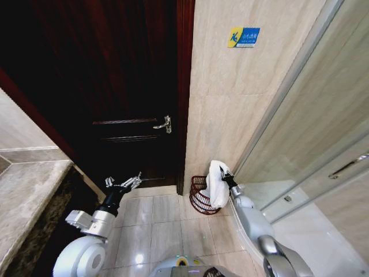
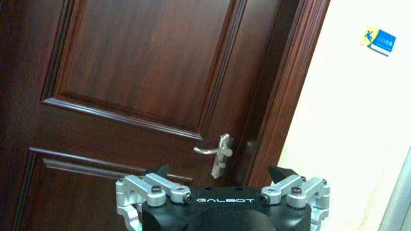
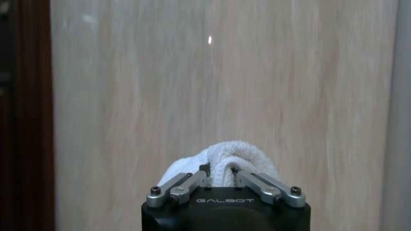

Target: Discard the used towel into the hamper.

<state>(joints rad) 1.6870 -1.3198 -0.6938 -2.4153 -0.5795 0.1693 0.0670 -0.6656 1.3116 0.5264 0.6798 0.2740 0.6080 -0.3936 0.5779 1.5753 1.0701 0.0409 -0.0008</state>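
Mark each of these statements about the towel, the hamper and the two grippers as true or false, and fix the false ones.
1. The right gripper is shut on the white towel. True.
2. The towel lies on the floor tiles. False: it hangs from the right gripper over the hamper.
3. The hamper stands beside the dark wooden door, against the tiled wall. True.
4. The left gripper holds the door handle. False: it is open and empty, apart from the handle.
5. The hamper is tipped on its side. False: it stands upright.
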